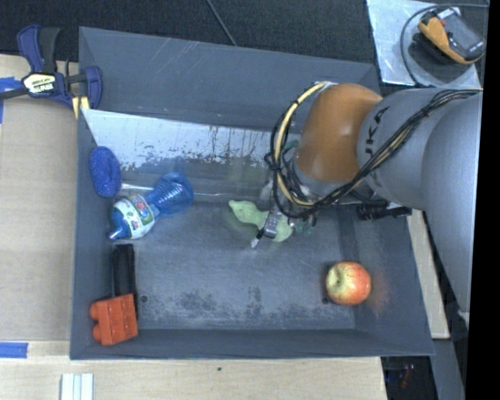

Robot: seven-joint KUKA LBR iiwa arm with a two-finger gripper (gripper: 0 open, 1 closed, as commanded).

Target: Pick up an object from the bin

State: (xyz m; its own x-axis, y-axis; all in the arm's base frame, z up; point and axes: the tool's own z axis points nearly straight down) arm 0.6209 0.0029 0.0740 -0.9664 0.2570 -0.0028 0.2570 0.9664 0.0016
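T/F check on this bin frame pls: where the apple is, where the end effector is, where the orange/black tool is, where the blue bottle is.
1. The apple lies on the bin floor at the view's lower right. True.
2. The end effector is over the apple. False: it is at the pale green thing mid-bin, well apart from the apple.
3. The black-handled tool with an orange block on its end lies in the lower left corner. True.
4. The blue bottle rests against the apple. False: it lies at the left, next to a blue oval thing, far from the apple.
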